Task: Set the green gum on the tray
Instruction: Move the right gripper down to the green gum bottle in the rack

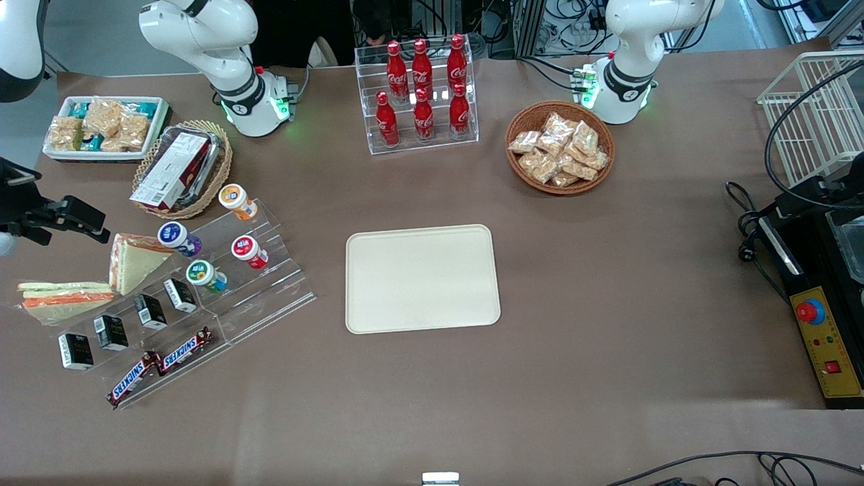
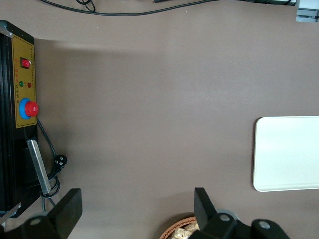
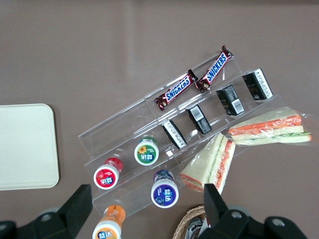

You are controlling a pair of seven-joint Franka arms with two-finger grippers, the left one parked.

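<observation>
Gum bottles are sitting on a clear stepped rack [image 1: 202, 297] toward the working arm's end of the table in the front view. The green gum [image 1: 202, 275] is lying on a middle step, beside the red-lidded bottle [image 1: 248, 250] and nearer the camera than the purple-lidded bottle [image 1: 177, 237] and the orange-lidded bottle [image 1: 234, 200]. Two bars reading "SNICKERS" [image 1: 162, 365] are lying on the lowest step. The tray [image 1: 422, 278] is resting bare at mid-table, well apart from the rack. Red bottles marked "Coca-Cola" [image 1: 422, 91] are standing in a clear case farther from the camera. The gripper [image 1: 64, 219] is hanging at the picture's edge, above the table near wrapped sandwiches [image 1: 88, 277].

From the right wrist camera, the gripper [image 3: 147, 211] is hovering with its fingers [image 3: 77, 206] spread wide, holding nothing, above the rack. The green gum [image 3: 146, 152] is showing lettering on its lid, with the Snickers bars [image 3: 194, 79] and a corner of the tray [image 3: 25, 147] also in sight.

From the left wrist camera, a large part of the tray [image 2: 286, 153] is appearing.
</observation>
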